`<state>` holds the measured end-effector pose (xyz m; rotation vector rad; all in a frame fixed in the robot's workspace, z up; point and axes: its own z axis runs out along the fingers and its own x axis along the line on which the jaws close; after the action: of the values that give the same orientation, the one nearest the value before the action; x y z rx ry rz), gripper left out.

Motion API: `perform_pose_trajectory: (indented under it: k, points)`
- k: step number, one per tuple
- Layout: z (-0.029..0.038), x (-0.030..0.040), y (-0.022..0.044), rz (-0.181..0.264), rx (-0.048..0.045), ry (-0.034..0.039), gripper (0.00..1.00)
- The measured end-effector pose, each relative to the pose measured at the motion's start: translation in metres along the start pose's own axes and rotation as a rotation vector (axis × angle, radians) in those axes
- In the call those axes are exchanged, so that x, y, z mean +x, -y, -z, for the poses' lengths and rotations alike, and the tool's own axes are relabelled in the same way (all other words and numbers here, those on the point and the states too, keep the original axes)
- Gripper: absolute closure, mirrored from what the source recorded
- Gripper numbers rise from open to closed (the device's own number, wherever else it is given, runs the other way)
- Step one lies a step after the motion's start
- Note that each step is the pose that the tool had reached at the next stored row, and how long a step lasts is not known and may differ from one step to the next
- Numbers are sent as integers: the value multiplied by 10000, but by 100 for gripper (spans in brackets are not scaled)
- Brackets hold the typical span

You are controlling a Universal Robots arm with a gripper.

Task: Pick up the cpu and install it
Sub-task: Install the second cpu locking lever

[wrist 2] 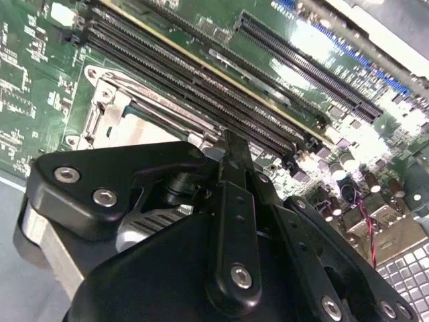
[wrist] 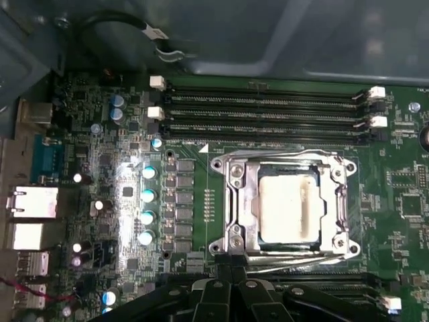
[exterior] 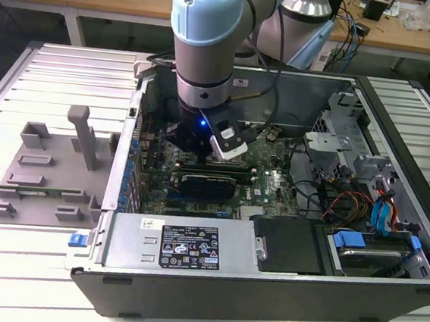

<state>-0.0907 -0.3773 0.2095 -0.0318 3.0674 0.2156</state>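
Observation:
The cpu (wrist: 288,208), a pale silver square plate, lies flat inside the socket frame (wrist: 236,176) on the green motherboard, with the metal frame around its edges. My gripper (wrist: 231,263) hangs just off one side of that frame, its two black fingers pressed together and nothing between them. In the second wrist view the gripper (wrist 2: 230,144) hides most of the socket (wrist 2: 107,100). In the exterior view the arm reaches down into the open computer case (exterior: 384,299), and the gripper (exterior: 198,158) is low over the board.
Long black memory slots (wrist: 268,111) run beside the socket. A black expansion card (exterior: 209,183), the power supply (exterior: 184,242) and loose cables (exterior: 341,200) crowd the case. A grey fixture (exterior: 47,168) stands outside on the exterior view's left.

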Motion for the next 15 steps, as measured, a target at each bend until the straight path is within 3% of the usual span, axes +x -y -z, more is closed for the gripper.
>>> perform_pose_trajectory:
  k: [1,5,6,9,11,15]
  points:
    - [-22,14,5,-6,-147,4,89]
    - [-94,43,16,-14,-417,13,89]
    - [-104,54,17,-16,-447,10,89]
    - [-99,62,17,-12,-452,8,89]
    - [-33,44,6,-12,-454,10,89]
    - [23,21,-3,-12,-450,10,89]
